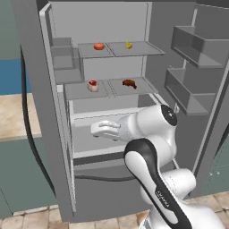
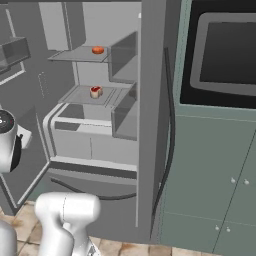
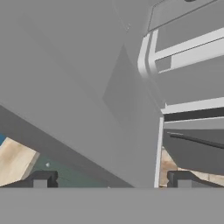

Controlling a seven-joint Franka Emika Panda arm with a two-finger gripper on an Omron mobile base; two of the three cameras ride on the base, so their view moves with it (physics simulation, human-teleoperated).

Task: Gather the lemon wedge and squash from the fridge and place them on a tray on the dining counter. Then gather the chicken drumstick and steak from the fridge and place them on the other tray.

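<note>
Arm rises from 5 o'clock in the left base view and bends toward 9 o'clock; its hand sits in front of the fridge drawers, below the shelves. The gripper (image 3: 109, 180) is empty: in the hand view the two dark fingertips (image 3: 42, 179) stand well apart at the bottom edge, nothing between them. That view looks along the grey open left door (image 3: 78, 87), with the lower fridge drawer (image 3: 197, 148) at 3 o'clock and a strip of wood counter (image 3: 13, 159) at 8 o'clock.

Fridge (image 1: 116, 67) stands open. Nearer, lower shelf (image 1: 112, 89): steak (image 1: 92, 85), red and pale, toward 9 o'clock; chicken drumstick (image 1: 129, 83), brown, toward 3 o'clock, apart from the steak. Both lie flat on the shelf.

Farther, upper shelf (image 1: 120, 50): squash (image 1: 99, 46), orange-red, at the left; lemon wedge (image 1: 129, 44), yellow, at the right, apart from the squash.

Right base view: steak on the lower shelf, squash on the upper shelf directly above it; the open right door with its bins hides the right part of both shelves. Right door bins (image 1: 192, 67) hang at 2 o'clock in the left base view. Teal cabinet (image 2: 210, 175) with oven (image 2: 225, 55) stands at 3 o'clock in the right base view.

All four items are in the fridge, none touched by the hand.
</note>
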